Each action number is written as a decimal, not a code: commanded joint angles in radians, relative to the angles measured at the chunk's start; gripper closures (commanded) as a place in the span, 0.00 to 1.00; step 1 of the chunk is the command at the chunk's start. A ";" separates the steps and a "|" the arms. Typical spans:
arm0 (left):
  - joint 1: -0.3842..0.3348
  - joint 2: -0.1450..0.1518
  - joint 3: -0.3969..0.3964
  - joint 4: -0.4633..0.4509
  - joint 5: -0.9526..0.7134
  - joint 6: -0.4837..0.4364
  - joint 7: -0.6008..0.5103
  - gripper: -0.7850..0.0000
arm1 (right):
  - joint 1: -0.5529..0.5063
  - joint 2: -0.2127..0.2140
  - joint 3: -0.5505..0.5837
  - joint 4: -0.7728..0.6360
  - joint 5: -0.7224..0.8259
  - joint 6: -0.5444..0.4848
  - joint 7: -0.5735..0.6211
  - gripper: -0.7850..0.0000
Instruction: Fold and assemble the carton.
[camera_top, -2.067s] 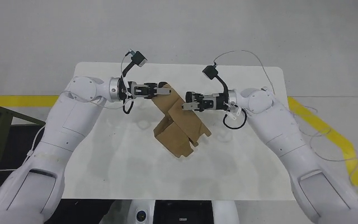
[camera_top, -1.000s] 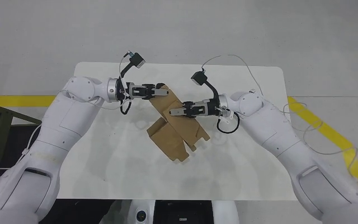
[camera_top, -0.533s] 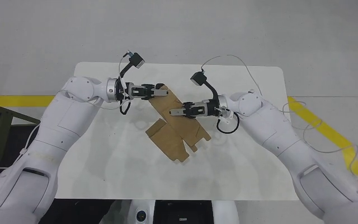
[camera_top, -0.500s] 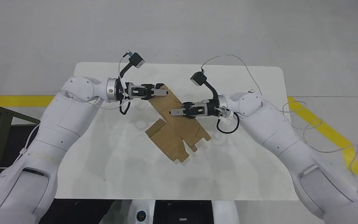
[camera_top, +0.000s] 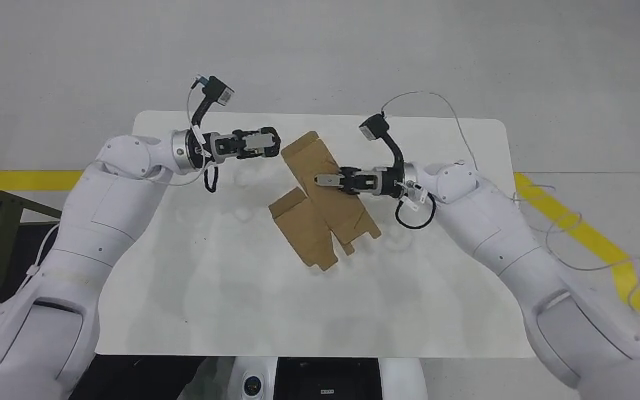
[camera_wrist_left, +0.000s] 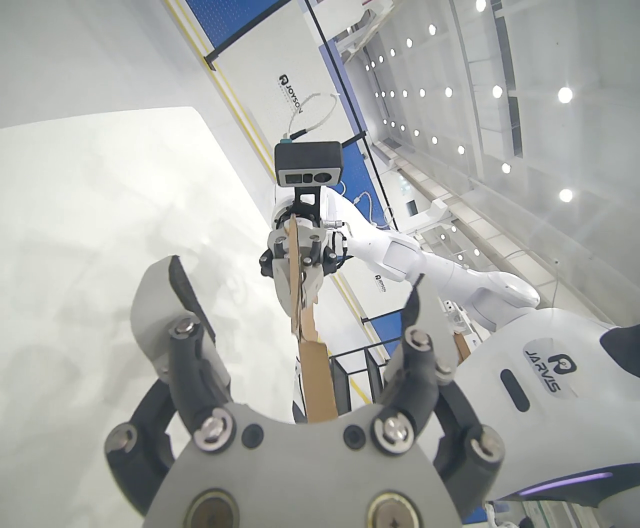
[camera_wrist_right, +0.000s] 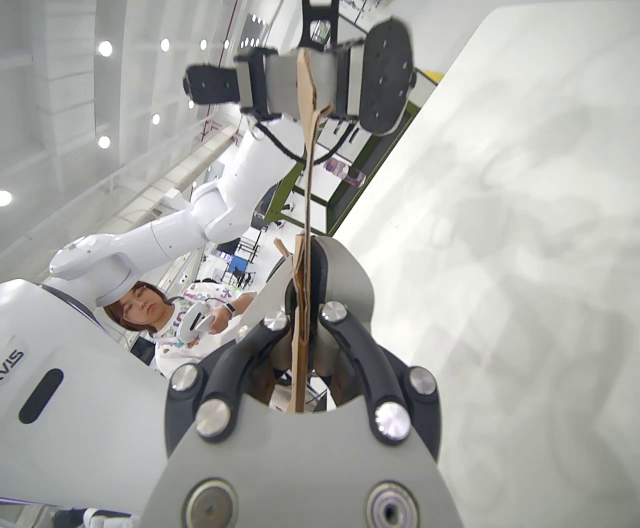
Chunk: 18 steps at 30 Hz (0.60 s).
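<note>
While the right gripper (camera_top: 322, 181) stands pressed together on the carton (camera_top: 318, 222), pinching the board near the middle of its far-side edge, the left gripper (camera_top: 272, 141) hangs spread wide and holds nothing.

Location of the work: the carton is a flat brown blank, not yet squared up, over the middle of the white table (camera_top: 200, 300). It shows its broad face to the top view. Whether its near end rests on the table cannot be told. Its long axis runs on a diagonal, from the end flap (camera_top: 303, 150) at the far side down toward the robot.

Governing relation: the end flap lies just beside the left gripper's tips, on the side toward the right arm. No contact is evident. From the left wrist the board appears edge-on and in line with the gap between the two spread fingers (camera_wrist_left: 172, 280). The right wrist view agrees, with the thin edge running straight toward the open left claw.

Assessment: the left arm is the nearer to the free flap. A short advance along the board's plane would likely seat the flap between its pads. Folding is judged at an early stage.
</note>
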 joint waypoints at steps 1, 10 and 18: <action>0.003 0.000 -0.002 0.012 0.020 -0.011 0.012 0.00 | -0.001 -0.006 0.008 0.020 0.004 -0.003 -0.013 1.00; 0.042 -0.009 0.009 0.013 0.097 -0.063 0.064 0.00 | -0.011 -0.031 0.060 0.081 0.011 0.068 -0.191 1.00; 0.086 -0.014 0.008 -0.021 0.074 -0.019 0.061 0.00 | -0.011 -0.055 0.094 0.093 -0.012 0.077 -0.294 1.00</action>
